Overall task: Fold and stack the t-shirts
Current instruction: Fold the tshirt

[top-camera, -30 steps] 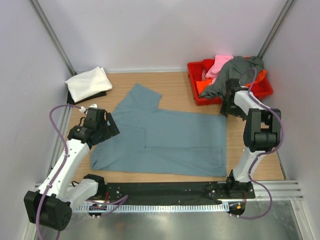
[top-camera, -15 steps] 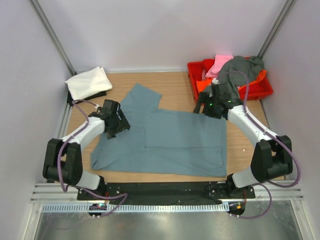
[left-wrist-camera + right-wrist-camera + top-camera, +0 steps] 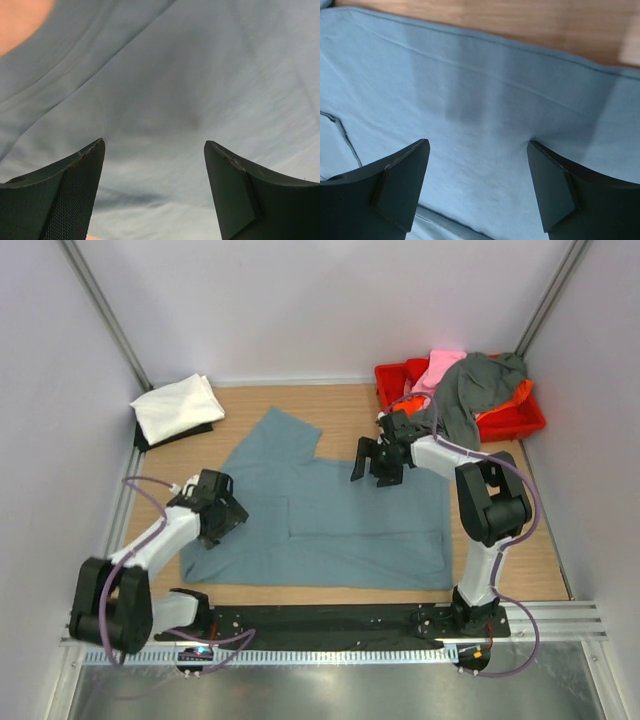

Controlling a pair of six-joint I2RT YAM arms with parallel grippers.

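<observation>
Mid-table: blue shirt spread flat. Over its left part: left claw, jaws apart. Over its far edge: right claw, jaws apart. Far left: white shirt on black shirt, folded. In crate: 3 shirts.

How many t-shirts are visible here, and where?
6: blue-grey t-shirt spread on the table; white t-shirt and black t-shirt folded at the far left corner; pink t-shirt, dark grey t-shirt and orange t-shirt in the red crate, where more may be hidden.
</observation>
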